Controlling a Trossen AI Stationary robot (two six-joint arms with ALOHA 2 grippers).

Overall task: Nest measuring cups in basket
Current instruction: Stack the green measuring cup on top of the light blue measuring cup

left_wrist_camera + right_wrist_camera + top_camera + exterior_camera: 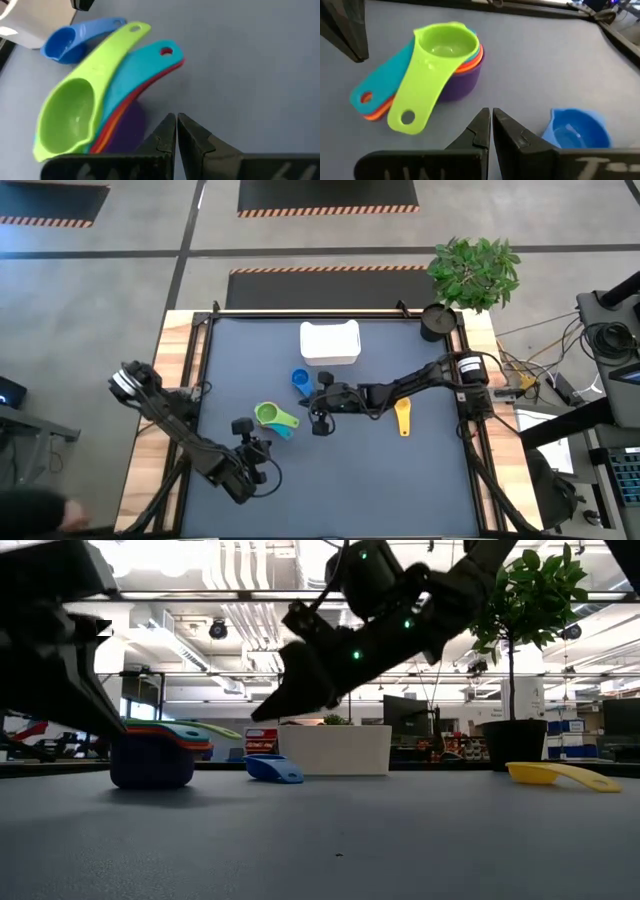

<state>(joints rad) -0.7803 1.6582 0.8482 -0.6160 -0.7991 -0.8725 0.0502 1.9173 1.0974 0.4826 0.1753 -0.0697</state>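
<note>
A nested stack of measuring cups (275, 418), green on top over teal, orange, red and purple, stands on its purple base on the dark mat; it also shows in the left wrist view (100, 105) and the right wrist view (435, 65). A blue cup (300, 380) lies alone near the white basket (330, 343). A yellow cup (402, 417) lies to the right. My left gripper (176, 117) is shut and empty just left of the stack. My right gripper (490, 111) is shut and empty, above the mat between the stack and the blue cup (575, 131).
A plant in a black round pot (436, 322) stands at the table's far right corner. The mat's near half holds nothing but my left arm (215, 465). In the low view the basket (335, 748) stands behind the blue cup (273, 768).
</note>
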